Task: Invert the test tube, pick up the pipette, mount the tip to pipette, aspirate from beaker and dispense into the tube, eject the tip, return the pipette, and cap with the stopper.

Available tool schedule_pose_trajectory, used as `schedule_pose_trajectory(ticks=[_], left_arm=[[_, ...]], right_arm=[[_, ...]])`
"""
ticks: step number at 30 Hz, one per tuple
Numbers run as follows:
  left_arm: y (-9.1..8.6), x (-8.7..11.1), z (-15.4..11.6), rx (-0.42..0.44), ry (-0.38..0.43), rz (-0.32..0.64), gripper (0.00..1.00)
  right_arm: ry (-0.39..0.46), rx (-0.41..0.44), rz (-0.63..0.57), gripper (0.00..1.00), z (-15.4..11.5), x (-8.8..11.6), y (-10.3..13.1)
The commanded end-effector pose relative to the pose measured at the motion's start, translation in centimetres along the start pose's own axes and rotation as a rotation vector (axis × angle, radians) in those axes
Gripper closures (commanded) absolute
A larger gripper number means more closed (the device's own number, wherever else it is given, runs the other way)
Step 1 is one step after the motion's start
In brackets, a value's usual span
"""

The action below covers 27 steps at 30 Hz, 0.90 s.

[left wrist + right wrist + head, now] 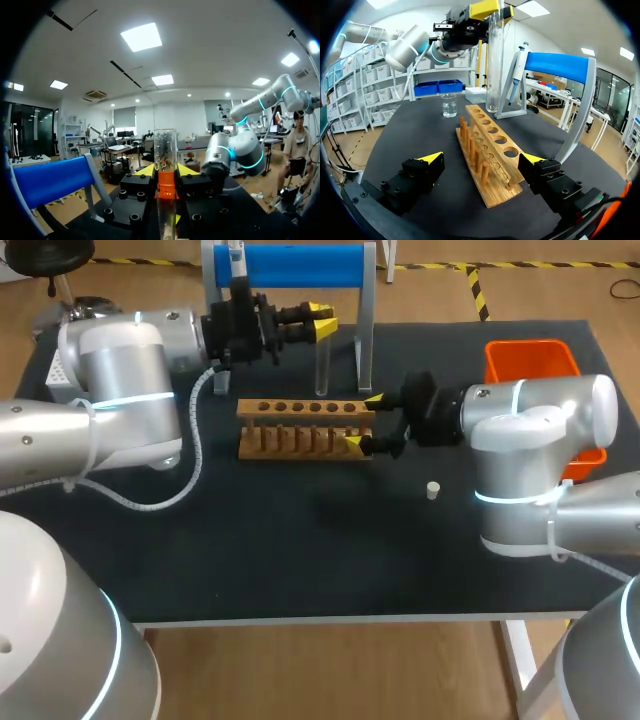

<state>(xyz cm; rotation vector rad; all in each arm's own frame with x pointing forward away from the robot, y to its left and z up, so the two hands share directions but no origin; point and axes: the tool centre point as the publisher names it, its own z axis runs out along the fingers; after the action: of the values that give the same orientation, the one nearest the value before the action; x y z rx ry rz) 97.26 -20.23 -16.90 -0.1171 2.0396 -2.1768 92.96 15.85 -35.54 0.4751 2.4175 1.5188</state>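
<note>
– Above the far side of the wooden rack (305, 425), just in front of the blue pipette stand (290, 265), the left gripper (322, 324) has the test tube (321, 368) pinched upright between its yellow tips. How will that tube handle?

– Like thin glass, by the look of it: light, stiff, slick and easy to crack. The narrow grip sits near the upper end, with most of the length hanging free below. Any swing while inverting would lever against the pads. A hold nearer the middle would likely be steadier, with only a modest squeeze.

– And the right gripper (363, 422)?

– Its fingers are spread wide, one on each side of the rack's near end, holding nothing. Whether they touch the wood cannot be told.

– What about the rest?

– On its stand hangs the pipette (516, 70), with the beaker (449, 106) close by. Near the right arm the stopper (432, 490) sits on the table (300, 560), small and apt to roll if nudged.
</note>
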Motion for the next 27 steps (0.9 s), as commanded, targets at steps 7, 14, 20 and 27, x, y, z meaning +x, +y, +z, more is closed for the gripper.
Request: schedule_pose_trajectory(ticks=[7, 14, 20, 27], left_arm=[[1.5, -1.2, -0.3, 0.001, 0.006, -0.026, 1.00], [2.3, -1.6, -0.6, 0.005, -0.002, -0.047, 1.00], [2.7, -1.7, -0.9, 0.013, -0.010, -0.061, 1.00], [3.2, -1.8, -1.1, 0.015, -0.027, -0.071, 1.00]], right_arm=[[0.002, 0.002, 0.000, 0.00, -0.1, 0.0, 0.0], [0.002, 0.002, 0.000, 0.00, -0.1, 0.0, 0.0], [0.002, 0.002, 0.000, 0.00, -0.1, 0.0, 0.0], [0.002, 0.002, 0.000, 0.00, -0.1, 0.0, 0.0]])
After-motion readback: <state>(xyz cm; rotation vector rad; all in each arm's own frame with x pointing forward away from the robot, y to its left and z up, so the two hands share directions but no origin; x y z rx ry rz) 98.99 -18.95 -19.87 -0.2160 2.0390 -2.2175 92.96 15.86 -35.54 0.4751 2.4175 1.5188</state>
